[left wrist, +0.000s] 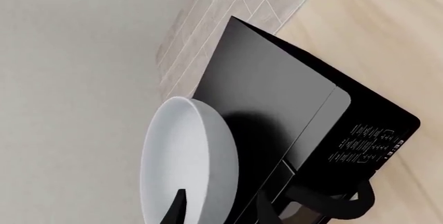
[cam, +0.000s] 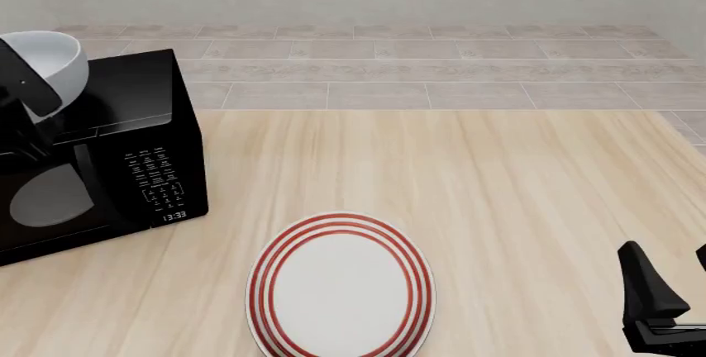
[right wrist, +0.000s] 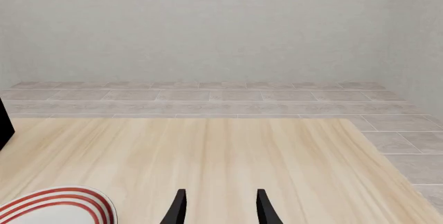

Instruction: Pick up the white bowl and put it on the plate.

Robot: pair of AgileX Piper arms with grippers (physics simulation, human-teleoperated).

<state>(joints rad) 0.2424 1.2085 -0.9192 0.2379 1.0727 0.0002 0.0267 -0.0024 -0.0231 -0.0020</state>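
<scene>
At the white bowl [left wrist: 187,162] on the microwave [cam: 111,159], left jaws open (front view hides them); right jaws [right wrist: 218,206] open.

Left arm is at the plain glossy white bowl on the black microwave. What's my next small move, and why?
Probably bring the open left gripper to its rim to grasp it. The left gripper is open at the white bowl, which rests on the microwave, while the red-ringed plate lies flat near the table's front edge, uncovered. The right gripper is open and idle.
</scene>
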